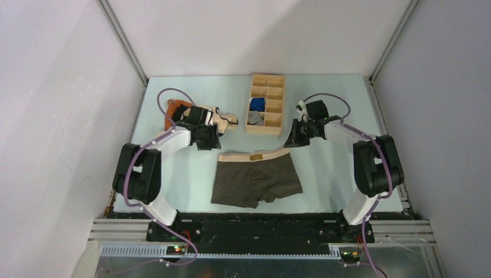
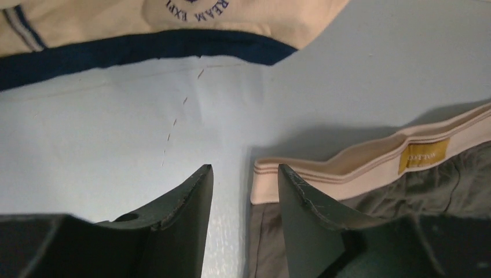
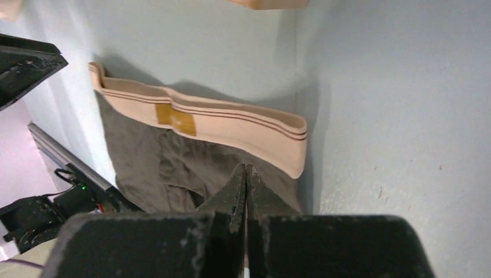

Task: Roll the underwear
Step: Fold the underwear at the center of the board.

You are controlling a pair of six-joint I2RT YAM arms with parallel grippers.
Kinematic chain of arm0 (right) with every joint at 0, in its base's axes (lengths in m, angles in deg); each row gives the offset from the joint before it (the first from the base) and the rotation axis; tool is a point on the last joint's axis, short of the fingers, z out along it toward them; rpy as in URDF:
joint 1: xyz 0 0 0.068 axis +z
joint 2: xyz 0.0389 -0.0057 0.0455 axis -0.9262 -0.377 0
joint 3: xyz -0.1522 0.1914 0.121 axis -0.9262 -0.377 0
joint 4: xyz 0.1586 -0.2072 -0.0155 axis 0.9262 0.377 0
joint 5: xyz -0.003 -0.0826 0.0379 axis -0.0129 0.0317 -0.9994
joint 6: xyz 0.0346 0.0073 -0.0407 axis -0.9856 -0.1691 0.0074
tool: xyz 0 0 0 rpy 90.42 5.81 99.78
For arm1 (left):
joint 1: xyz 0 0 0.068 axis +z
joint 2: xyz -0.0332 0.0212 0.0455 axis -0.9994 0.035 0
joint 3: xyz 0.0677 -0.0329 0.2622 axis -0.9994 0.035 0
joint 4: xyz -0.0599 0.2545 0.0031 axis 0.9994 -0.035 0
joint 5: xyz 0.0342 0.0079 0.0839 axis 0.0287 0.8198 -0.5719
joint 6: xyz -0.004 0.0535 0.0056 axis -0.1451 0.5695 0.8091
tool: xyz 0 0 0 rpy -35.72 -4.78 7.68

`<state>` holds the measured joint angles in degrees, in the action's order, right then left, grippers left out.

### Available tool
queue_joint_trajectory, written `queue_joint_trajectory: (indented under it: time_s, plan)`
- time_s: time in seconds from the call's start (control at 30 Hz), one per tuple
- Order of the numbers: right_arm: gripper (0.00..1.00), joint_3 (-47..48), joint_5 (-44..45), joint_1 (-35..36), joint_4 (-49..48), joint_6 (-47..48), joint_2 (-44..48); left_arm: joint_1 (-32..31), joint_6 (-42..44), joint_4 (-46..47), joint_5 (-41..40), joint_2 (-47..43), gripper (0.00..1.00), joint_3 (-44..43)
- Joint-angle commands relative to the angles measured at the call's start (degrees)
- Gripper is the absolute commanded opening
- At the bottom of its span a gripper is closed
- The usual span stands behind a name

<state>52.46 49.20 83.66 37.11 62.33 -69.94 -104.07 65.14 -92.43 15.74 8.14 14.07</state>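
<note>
Your underwear [image 1: 256, 178] lies flat and spread out on the bench [image 1: 330, 174], in the middle between the 2 arms. Its pale waistband [image 1: 253, 156] is on the far side and the legs point toward the arm bases. A small mustard-yellow label [image 2: 424, 154] sits near the middle of the waistband. None of the fabric is rolled yet.

Your left hand [image 2: 244, 174] is at the left end of the waistband, its 2 fingers moderately apart with nothing between them. In the left wrist view, 1 finger is over bare bench and the other is over the corner of the waistband. You cannot tell from these views whether either tip touches.

Your right hand [image 3: 246, 171] is by the right end of the waistband. Its 2 fingers are pressed tight together and grip nothing. In the right wrist view the tips line up with the dark fabric just below the waistband; contact cannot be judged.

Just beyond your left hand lies a cream-and-orange garment [image 1: 223, 120] with dark trim, apart from the underwear. A wooden divider box [image 1: 263, 130] stands at the far middle. Its left column holds 2 rolls in neighbouring compartments: a blue cloth roll [image 1: 257, 103] and, nearer to the arms, a grey cloth roll [image 1: 255, 118].
</note>
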Motion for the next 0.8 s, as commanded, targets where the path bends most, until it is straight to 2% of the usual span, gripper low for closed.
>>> queue_joint_trajectory:
  time_s: [0.0,0.1,0.23,0.3,0.4,0.5,0.63,0.77]
  plan:
    - [0.00,1.38,3.45,0.26,-3.56,-1.01,-3.12,0.68,4.56,4.79,3.58,4.18,0.49,-2.95]
    - [0.00,1.69,3.44,0.46,-3.95,-1.45,-4.88,0.69,4.35,3.24,3.66,6.22,0.44,-3.94]
    - [0.00,2.13,2.92,1.54,-4.04,-1.13,-6.12,0.66,3.72,2.39,4.20,7.15,0.43,-3.79]
    - [0.00,2.37,3.02,1.80,-4.19,-1.27,-6.87,0.69,3.52,2.14,4.59,6.93,0.47,-3.41]
    - [0.00,2.87,5.68,1.62,-3.89,-2.25,-8.32,1.11,3.06,2.15,6.43,5.60,0.60,-2.16]
    - [0.00,3.61,8.95,1.14,-2.88,-4.03,-10.43,1.81,2.78,2.24,6.81,4.00,0.66,-1.18]
    - [0.00,4.58,19.10,0.85,-0.27,-4.98,-11.81,2.01,3.76,2.87,9.26,3.24,0.66,0.15]
    - [0.00,4.79,19.80,0.56,-0.65,-4.06,-12.27,1.67,4.04,4.19,11.56,4.45,0.60,0.42]
